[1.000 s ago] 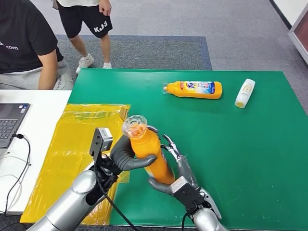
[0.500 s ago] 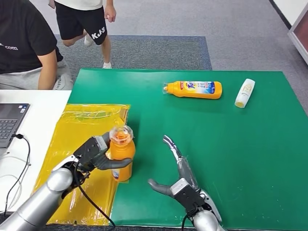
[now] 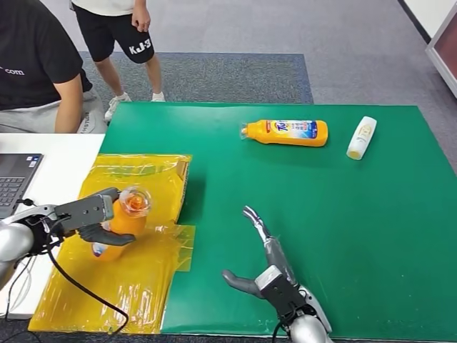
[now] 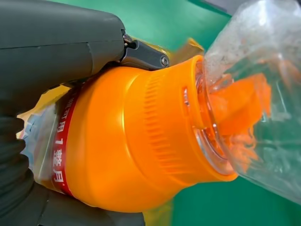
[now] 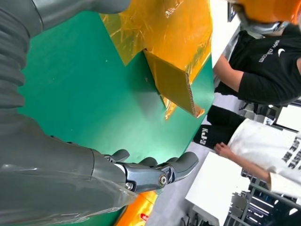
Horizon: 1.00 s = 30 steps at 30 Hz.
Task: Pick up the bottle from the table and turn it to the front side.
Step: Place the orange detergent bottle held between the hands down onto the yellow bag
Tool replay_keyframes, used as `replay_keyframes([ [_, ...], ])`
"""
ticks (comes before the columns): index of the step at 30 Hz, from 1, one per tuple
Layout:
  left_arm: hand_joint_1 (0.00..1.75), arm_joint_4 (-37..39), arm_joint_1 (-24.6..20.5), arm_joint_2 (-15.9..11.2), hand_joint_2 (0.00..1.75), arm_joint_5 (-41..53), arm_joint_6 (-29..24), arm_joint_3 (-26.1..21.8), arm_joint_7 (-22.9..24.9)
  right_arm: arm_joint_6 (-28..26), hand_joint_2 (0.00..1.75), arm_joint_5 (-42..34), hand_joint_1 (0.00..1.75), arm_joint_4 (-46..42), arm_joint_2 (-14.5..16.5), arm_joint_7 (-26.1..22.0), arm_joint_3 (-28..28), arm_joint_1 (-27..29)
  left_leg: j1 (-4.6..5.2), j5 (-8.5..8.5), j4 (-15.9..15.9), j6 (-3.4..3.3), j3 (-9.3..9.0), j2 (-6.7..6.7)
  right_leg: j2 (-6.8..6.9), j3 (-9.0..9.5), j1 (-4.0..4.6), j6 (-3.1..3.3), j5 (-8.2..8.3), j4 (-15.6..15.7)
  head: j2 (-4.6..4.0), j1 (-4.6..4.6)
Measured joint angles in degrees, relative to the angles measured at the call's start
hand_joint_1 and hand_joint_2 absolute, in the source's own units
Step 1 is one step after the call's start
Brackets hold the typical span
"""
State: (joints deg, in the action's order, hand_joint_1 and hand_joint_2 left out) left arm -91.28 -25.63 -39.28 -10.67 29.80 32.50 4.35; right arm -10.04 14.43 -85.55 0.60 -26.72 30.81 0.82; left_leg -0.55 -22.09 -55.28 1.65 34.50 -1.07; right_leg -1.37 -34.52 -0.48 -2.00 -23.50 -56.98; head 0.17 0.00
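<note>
The left hand [image 3: 88,218] grips the orange bottle [image 3: 121,225] around its body, thumb on one side and fingers on the other, and holds it roughly upright with the clear cap [image 3: 135,201] uppermost, over the yellow film-wrapped cardboard [image 3: 135,286] that covers the left part of the work surface; whether the bottle's base touches the film cannot be told. In the left wrist view the bottle [image 4: 117,146] shows a ribbed orange shoulder and a red band of print, with the thumb [image 4: 60,44] pressed along one flank. The right hand [image 3: 266,268] hovers low near the front edge of the green table [image 3: 323,214], fingers spread apart and holding nothing, well apart from the bottle. Between the two hands lies a bare stretch of green mat, and a wider bare stretch runs from the right hand to the table's right and far edges. Along the far edge rest two more containers: a second orange bottle [image 3: 284,132] lying on its side with its cap pointing left, and a small white bottle [image 3: 361,137] just to its right, also lying down; that makes two orange bottles and one white. The yellow sheet's raised edge [image 3: 184,179] stands beside the green mat. Left of it a white desk [image 3: 59,168] carries one laptop [image 3: 16,182] and a black cable [image 3: 32,236]. Two people are beyond the table's far left corner, one in a black shirt [image 3: 32,64] seated at the desk, one in black shorts [image 3: 116,32] standing on the grey floor
</note>
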Motion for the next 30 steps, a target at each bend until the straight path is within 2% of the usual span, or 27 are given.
replay_keyframes([
  [4, 1.75, -0.47, -1.65, -4.04, 1.75, 0.76, 0.12, 1.27, 0.33, 0.26, 1.75, 0.03, 0.00, 0.21, 0.23, 0.44, -0.01, 0.12, 0.01, 0.00, 0.00, 0.01, 0.02, 0.00, 0.00, -0.02, -0.01, 0.02, 0.01, 0.00, 0.00, 0.00],
  [7, 1.75, -0.30, -1.74, -4.00, 1.75, 5.41, -1.64, 2.42, -1.38, 0.36, 1.75, 0.30, 0.00, 0.43, 0.31, 0.98, -0.01, 0.09, 0.02, 0.01, -0.01, 0.00, 0.06, -0.01, 0.01, -0.05, -0.02, 0.01, 0.01, 0.01, 0.00, 0.00],
  [9, 1.75, 0.29, -1.63, -2.17, 1.75, 9.86, -4.01, 3.36, -3.67, 0.45, 1.75, 0.46, 0.00, 0.55, 0.52, 1.21, -0.01, -0.02, 0.04, 0.02, -0.01, -0.02, 0.10, -0.03, 0.04, -0.05, -0.05, -0.01, 0.02, 0.02, 0.00, 0.00],
  [12, 1.75, 1.98, -1.42, 2.38, 1.75, 14.49, -7.32, 4.99, -6.27, 0.71, 1.75, 0.59, 0.00, 0.66, 0.98, 1.35, 0.02, -0.38, 0.10, 0.03, -0.04, -0.04, 0.15, -0.04, 0.04, -0.06, -0.09, -0.06, 0.06, 0.02, 0.00, 0.01],
  [17, 1.75, 4.54, -0.95, 10.38, 1.75, 16.56, -10.31, 6.96, -8.14, 1.20, 1.75, 0.64, 0.00, 1.26, 1.39, 1.41, 0.46, -0.99, 0.12, 0.03, -0.08, -0.07, 0.18, -0.05, 0.04, -0.07, -0.15, -0.12, 0.10, 0.02, 0.00, 0.01],
  [21, 1.75, 5.87, -0.78, 15.27, 1.75, 16.24, -11.01, 7.99, -8.64, 1.26, 1.75, 0.15, 0.00, 2.07, 1.44, 1.39, 1.07, -1.72, 0.12, 0.04, -0.08, -0.08, 0.19, -0.06, 0.04, -0.07, -0.14, -0.12, 0.10, 0.02, 0.00, 0.01],
  [24, 1.75, 6.59, -0.69, 17.46, 1.75, 14.84, -10.22, 8.64, -8.56, 1.20, 1.75, -0.31, 0.00, 2.93, 1.44, 1.33, 1.18, -2.08, 0.12, 0.04, -0.07, -0.08, 0.18, -0.06, 0.04, -0.07, -0.14, -0.11, 0.10, 0.02, 0.00, 0.00],
  [30, 1.75, 7.59, -0.66, 18.93, 1.75, 15.34, -10.13, 9.50, -8.13, 0.80, 1.75, -0.82, 0.00, 4.32, 1.44, 1.22, 1.61, -2.59, 0.11, 0.06, -0.07, -0.10, 0.17, -0.05, 0.04, -0.05, -0.12, -0.11, 0.10, 0.02, 0.00, 0.00],
])
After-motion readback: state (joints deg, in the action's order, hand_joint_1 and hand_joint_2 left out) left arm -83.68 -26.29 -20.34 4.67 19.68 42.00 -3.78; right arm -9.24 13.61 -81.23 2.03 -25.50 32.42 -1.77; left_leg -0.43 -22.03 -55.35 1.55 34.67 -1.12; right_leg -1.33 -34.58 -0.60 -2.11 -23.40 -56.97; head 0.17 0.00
